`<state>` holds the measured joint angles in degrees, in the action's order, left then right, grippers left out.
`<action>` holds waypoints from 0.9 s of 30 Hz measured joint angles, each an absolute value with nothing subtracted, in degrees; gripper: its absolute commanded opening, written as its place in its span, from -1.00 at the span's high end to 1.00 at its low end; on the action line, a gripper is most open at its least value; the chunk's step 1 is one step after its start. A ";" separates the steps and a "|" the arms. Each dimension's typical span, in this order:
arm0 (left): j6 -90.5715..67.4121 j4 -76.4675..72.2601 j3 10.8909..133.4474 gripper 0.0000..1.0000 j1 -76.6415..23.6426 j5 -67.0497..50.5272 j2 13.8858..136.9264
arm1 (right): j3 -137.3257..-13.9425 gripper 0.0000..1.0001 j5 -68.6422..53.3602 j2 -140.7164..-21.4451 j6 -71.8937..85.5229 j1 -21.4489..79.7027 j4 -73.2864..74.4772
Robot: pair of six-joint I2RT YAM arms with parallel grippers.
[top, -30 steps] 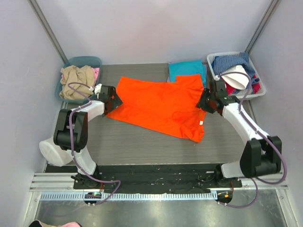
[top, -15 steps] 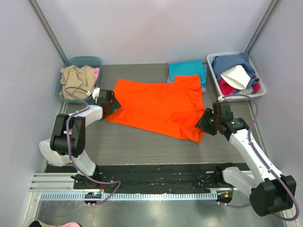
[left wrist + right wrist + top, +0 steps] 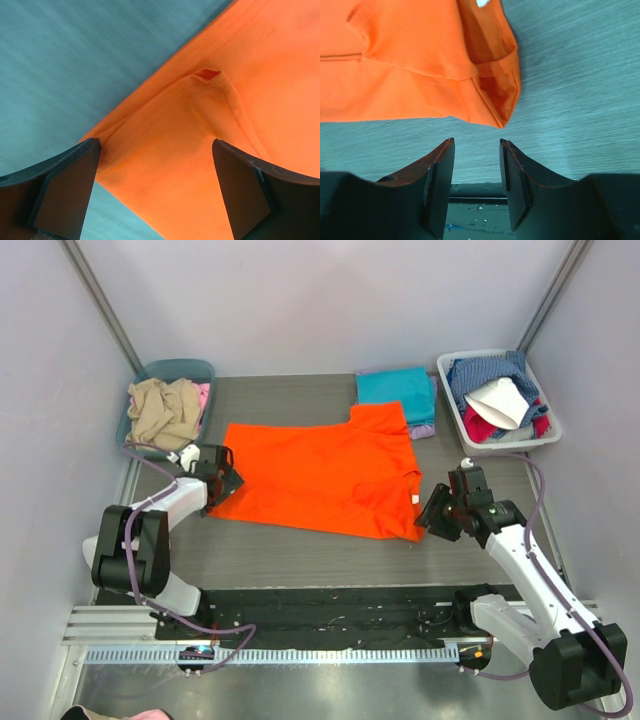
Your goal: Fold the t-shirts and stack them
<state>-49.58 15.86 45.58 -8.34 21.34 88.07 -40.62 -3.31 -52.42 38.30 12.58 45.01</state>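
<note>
A bright orange t-shirt (image 3: 320, 480) lies spread flat on the dark table. Its left corner (image 3: 200, 150) lies between the wide-open fingers of my left gripper (image 3: 222, 480), which sits low over it without clamping. My right gripper (image 3: 438, 512) hovers just off the shirt's lower right corner (image 3: 497, 117). Its jaws stand partly open with nothing between them (image 3: 476, 145). A teal t-shirt (image 3: 395, 388) lies folded at the back, on top of a lavender t-shirt (image 3: 425, 428) whose edge peeks out.
A teal bin (image 3: 190, 368) holding beige and pink clothes stands at the back left. A pale bin (image 3: 545, 435) with blue, white and red clothes stands at the back right. The black rail (image 3: 320, 605) runs along the table's near edge.
The orange shirt has slid left and toward the near edge and lies squarer. Both grippers moved nearer; the right one went from the shirt's right edge to its lower right corner.
</note>
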 measured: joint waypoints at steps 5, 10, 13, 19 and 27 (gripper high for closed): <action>-49.60 19.38 44.34 -0.99 -7.18 22.55 85.86 | -36.64 0.06 -3.33 -52.12 38.28 13.02 44.53; -49.58 20.29 44.34 -0.99 -6.81 22.61 85.76 | -35.14 0.06 -3.38 -52.58 38.26 13.78 42.81; -49.56 20.49 44.34 -0.99 -6.76 22.61 85.76 | -34.76 0.06 -3.36 -53.63 38.13 14.00 40.82; -49.50 20.51 44.34 -1.00 -6.22 22.59 85.76 | -33.74 0.06 -3.07 -55.90 37.80 14.15 37.63; -49.34 20.45 43.86 -0.99 -5.30 22.52 85.76 | -32.21 0.29 -2.94 -59.53 37.19 14.15 32.95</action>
<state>-49.34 20.45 43.86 -5.30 22.52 85.76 -32.21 -2.94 -59.53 37.19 14.15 32.95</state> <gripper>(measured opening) 0.996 0.421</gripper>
